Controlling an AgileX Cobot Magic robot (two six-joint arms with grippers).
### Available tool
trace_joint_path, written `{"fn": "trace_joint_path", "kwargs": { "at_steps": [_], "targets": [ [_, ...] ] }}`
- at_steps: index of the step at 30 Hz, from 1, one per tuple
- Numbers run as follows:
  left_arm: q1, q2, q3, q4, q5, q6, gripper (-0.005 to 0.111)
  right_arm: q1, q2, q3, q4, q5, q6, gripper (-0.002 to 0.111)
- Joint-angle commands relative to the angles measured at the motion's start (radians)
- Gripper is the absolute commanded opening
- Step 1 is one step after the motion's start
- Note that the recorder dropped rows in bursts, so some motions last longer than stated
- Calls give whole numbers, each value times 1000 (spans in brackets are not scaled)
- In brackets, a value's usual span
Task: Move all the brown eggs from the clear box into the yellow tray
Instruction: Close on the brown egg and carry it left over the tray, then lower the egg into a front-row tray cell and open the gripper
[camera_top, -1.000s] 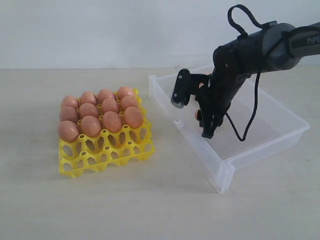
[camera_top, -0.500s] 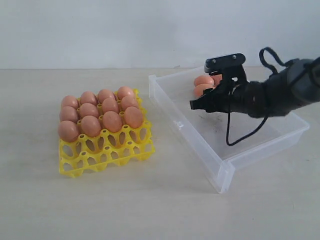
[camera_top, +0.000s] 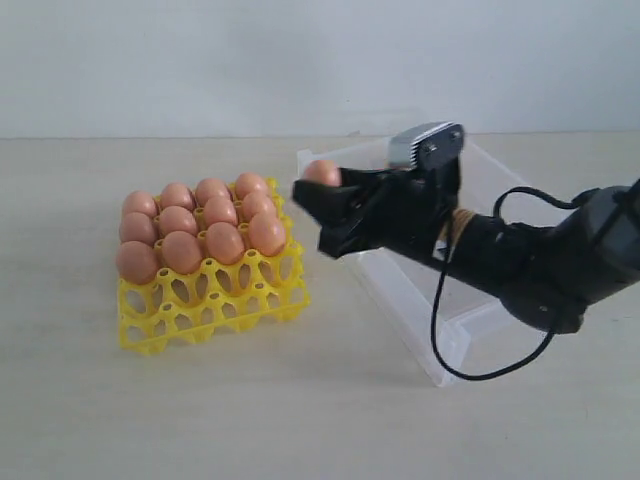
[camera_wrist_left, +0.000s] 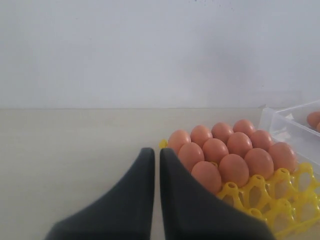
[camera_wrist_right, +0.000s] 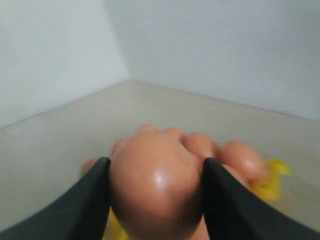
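While the carried egg (camera_top: 322, 172) hangs in the air near the tray-side corner of the clear box (camera_top: 455, 338), short of the yellow tray (camera_top: 215, 325), you have nothing under it but hard surfaces. Your right hand (camera_wrist_right: 156, 200) is clamped on it, one dark finger on each flank, and the shell bulges well past both. The shell looks smooth and glossy, so a jolt or a loosened squeeze could let it slide out, while too hard a squeeze could crack it.

The tray's three far rows are full of seated eggs (camera_top: 220, 212), and the empty cells (camera_top: 195, 295) lie on the near side. Come in too low from the box side and the fingers or the carried egg may strike those filled rows. Set it down off-centre and it may land on a raised peg and roll.

The tray sits loose on the worktop (camera_top: 300, 420), so a nudge could shift it. The black cable (camera_top: 437, 345) droops beside the box wall and might snag there. Your left hand (camera_wrist_left: 156, 165) is pressed shut on nothing, parked well away from the tray, and is out of the way. At least one egg (camera_wrist_left: 314, 118) waits in the box.
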Motion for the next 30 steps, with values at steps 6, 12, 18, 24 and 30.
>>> {"fn": "trace_joint_path", "kwargs": {
  "at_steps": [6, 12, 18, 24, 30],
  "targets": [
    [-7, 3, 4, -5, -12, 5, 4, 317, 113, -204, 147, -24, 155, 0],
    [-7, 3, 4, -5, -12, 5, 4, 429, 234, -370, 300, 97, 224, 0],
    [-7, 3, 4, -5, -12, 5, 4, 545, 238, -433, 624, 429, 122, 0],
    [-7, 3, 4, -5, -12, 5, 4, 612, 238, -433, 928, 485, -34, 0],
    [-7, 3, 4, -5, -12, 5, 4, 615, 236, -433, 1015, 513, -187, 0]
  ]
}}
